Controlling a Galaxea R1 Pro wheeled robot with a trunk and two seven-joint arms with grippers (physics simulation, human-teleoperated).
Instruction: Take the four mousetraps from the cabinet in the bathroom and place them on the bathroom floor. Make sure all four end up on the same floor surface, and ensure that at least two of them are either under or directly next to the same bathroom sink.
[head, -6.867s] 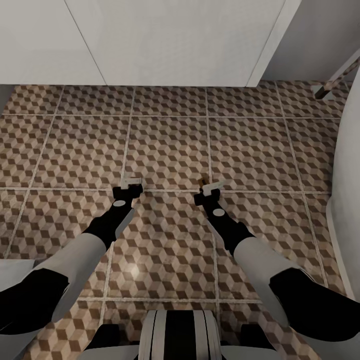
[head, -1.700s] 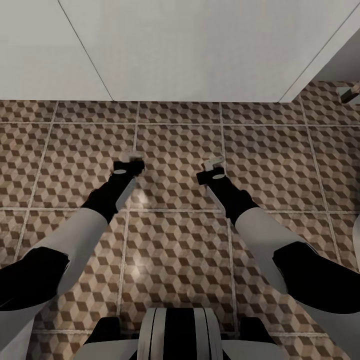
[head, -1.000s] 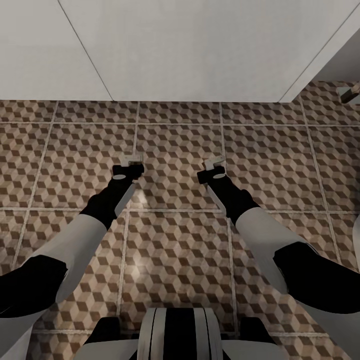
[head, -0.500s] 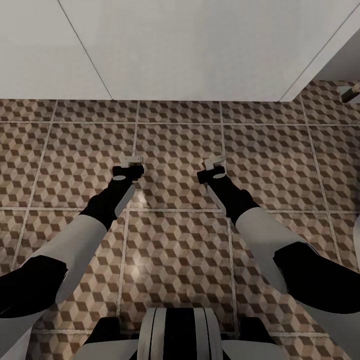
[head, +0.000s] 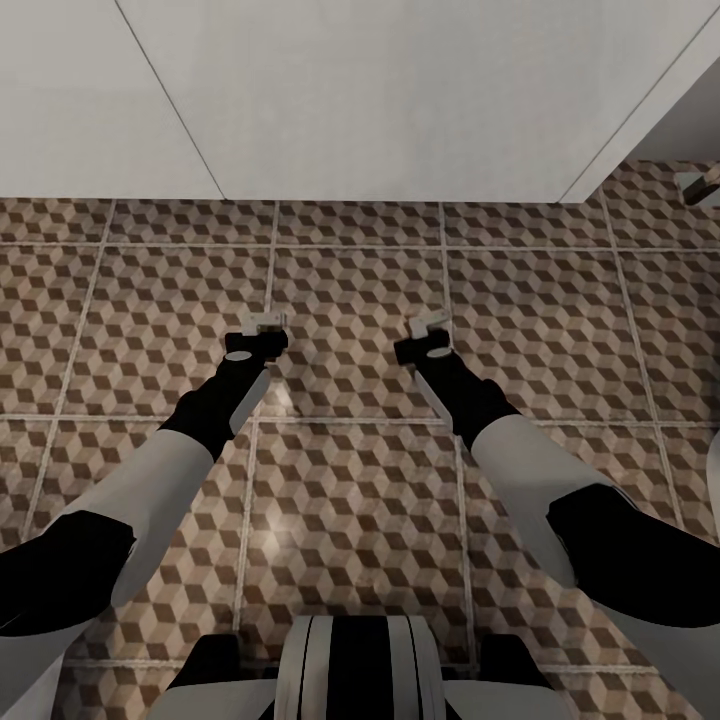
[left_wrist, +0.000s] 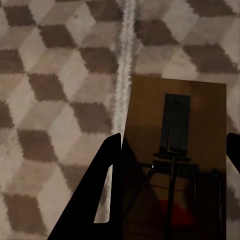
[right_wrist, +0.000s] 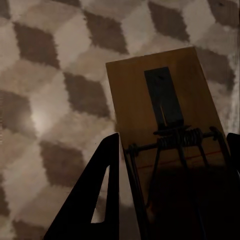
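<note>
Your two arms reach forward and down over the bathroom floor (head: 350, 280), with its cube-patterned tiles and pale grout lines. Beyond them, at the far side of the head view, a broad white block (head: 380, 100) spans the scene above the tiles; which fixture it is cannot be told.

Your left pincer (head: 262, 322) is low over the floor, just left of a grout line. In the left wrist view, its two dark fingers (left_wrist: 107, 192) sit on either side of a mousetrap (left_wrist: 175, 150), a tan wooden board with a dark metal plate, a coil spring and wire bars. The fingers flank the board's edges, but you cannot tell from the pictures whether they are clamped on it or slightly parted from it. The board's free end juts out over the tiles, with a grout line just beside it.

Your right pincer (head: 430, 327) is at about the same distance out, near another grout line. The right wrist view shows a second mousetrap (right_wrist: 162, 110) between its fingers (right_wrist: 102, 192) in the same way, and again the grip itself cannot be judged. This board is turned a little askew against the tile pattern.

At the far right, a small pale object (head: 700, 185) sits on the tiles.
</note>
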